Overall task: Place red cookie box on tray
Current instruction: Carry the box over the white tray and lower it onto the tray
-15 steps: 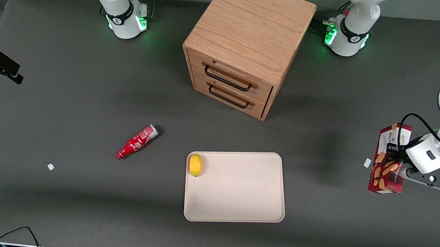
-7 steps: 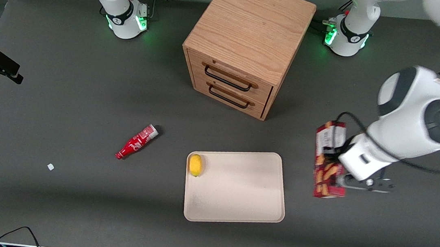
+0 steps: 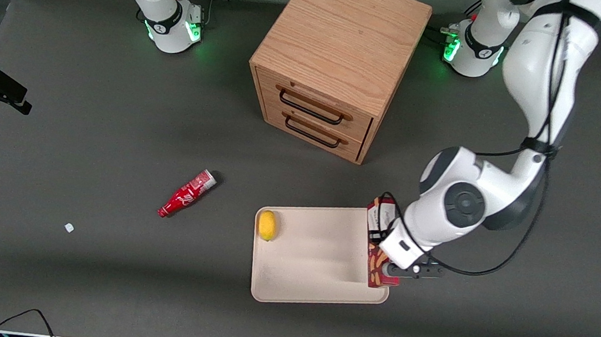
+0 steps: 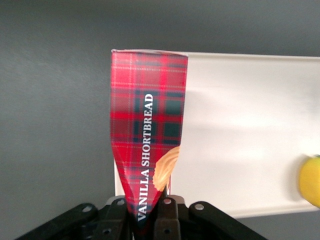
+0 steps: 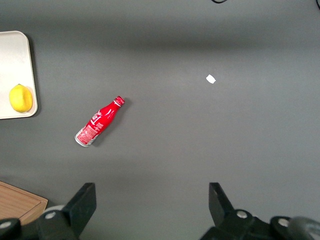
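Note:
The red cookie box [image 3: 378,242] is a slim plaid carton with cookie pictures. It hangs over the tray's edge nearest the working arm's end of the table. My left gripper [image 3: 385,257] is shut on it, and in the left wrist view the black fingers [image 4: 169,216] pinch the box [image 4: 148,115] at its narrow end. The cream tray [image 3: 317,271] lies flat on the grey table, nearer to the front camera than the cabinet. Under the box, the wrist view shows the tray's rim [image 4: 240,56] and grey table beside it. I cannot tell whether the box touches the tray.
A yellow lemon [image 3: 267,225] lies in the tray at its end toward the parked arm. A red soda bottle [image 3: 186,193] lies on the table farther toward the parked arm. A wooden two-drawer cabinet [image 3: 340,55] stands mid-table. A white scrap [image 3: 68,227] lies on the mat.
My left gripper has carried the box from the working arm's end of the table toward the middle, now over the tray's edge. The tray, lemon and bottle have not moved.

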